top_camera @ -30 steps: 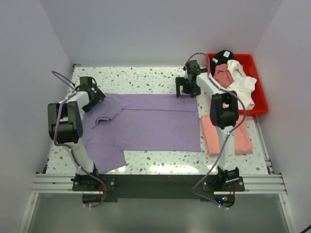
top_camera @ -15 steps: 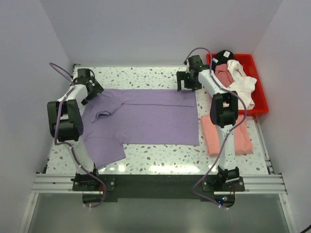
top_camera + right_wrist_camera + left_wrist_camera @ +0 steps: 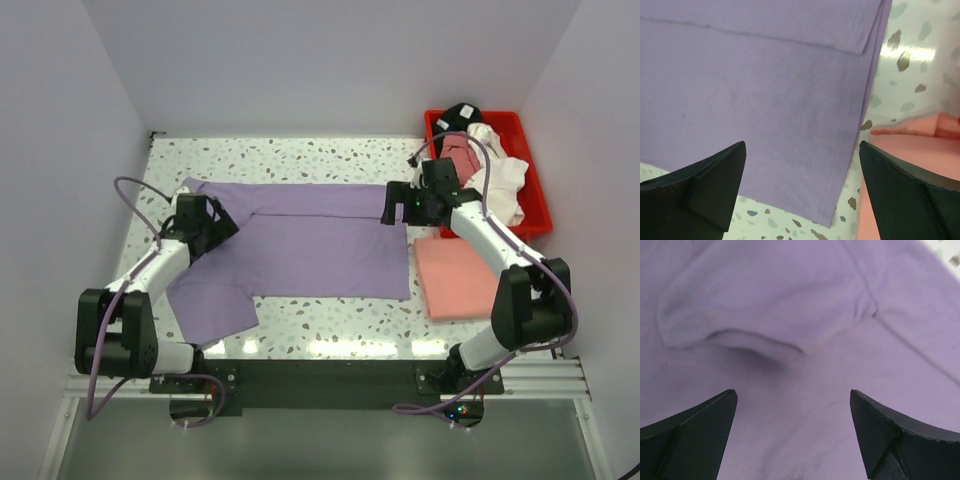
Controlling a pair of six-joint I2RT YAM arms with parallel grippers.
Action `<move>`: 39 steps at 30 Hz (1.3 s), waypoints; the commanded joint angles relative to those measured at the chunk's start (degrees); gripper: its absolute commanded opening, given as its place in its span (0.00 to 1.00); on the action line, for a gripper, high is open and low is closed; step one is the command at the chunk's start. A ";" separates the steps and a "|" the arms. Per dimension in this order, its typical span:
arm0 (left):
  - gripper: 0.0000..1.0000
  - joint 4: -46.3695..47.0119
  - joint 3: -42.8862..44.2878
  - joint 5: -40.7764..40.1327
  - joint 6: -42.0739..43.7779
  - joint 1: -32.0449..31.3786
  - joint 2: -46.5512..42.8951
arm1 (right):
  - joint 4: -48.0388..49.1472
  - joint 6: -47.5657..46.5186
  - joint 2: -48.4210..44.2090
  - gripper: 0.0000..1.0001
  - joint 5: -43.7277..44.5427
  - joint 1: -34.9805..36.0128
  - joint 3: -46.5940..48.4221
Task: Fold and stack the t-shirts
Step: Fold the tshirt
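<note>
The lavender-purple t-shirt [image 3: 310, 245] lies spread flat across the table, with a narrow strip along its far edge folded over. My left gripper [image 3: 215, 225] is open just above its collar end; the cloth and a folded-over sleeve [image 3: 765, 340] fill the left wrist view between my fingers [image 3: 792, 430]. My right gripper [image 3: 393, 205] is open and empty above the shirt's right edge [image 3: 855, 125], as the right wrist view [image 3: 802, 185] shows. A folded salmon-pink t-shirt [image 3: 460, 275] lies right of it [image 3: 912, 150].
A red plastic bin [image 3: 535, 195] stands at the back right holding black [image 3: 462, 115], dusty-rose [image 3: 460, 155] and white [image 3: 505, 175] shirts. The speckled table [image 3: 300, 155] shows beyond the shirt and along its near edge. White walls close in on three sides.
Both grippers have left the shirt's far corners and swung back towards me over the cloth. The shirt's far edge lies a little farther back than a second ago.
</note>
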 commanded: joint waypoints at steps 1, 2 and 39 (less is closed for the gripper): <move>1.00 10.25 -4.08 2.87 -2.40 -0.95 -1.40 | 6.14 2.41 -2.10 0.99 -5.18 0.19 -4.66; 1.00 11.31 -3.82 3.13 -2.31 -0.95 -0.97 | 6.40 2.33 -2.46 0.99 -6.93 0.19 -5.01; 1.00 39.35 -7.77 14.64 -6.70 -1.57 10.65 | 7.55 -0.14 -3.78 0.99 -9.76 0.10 -7.21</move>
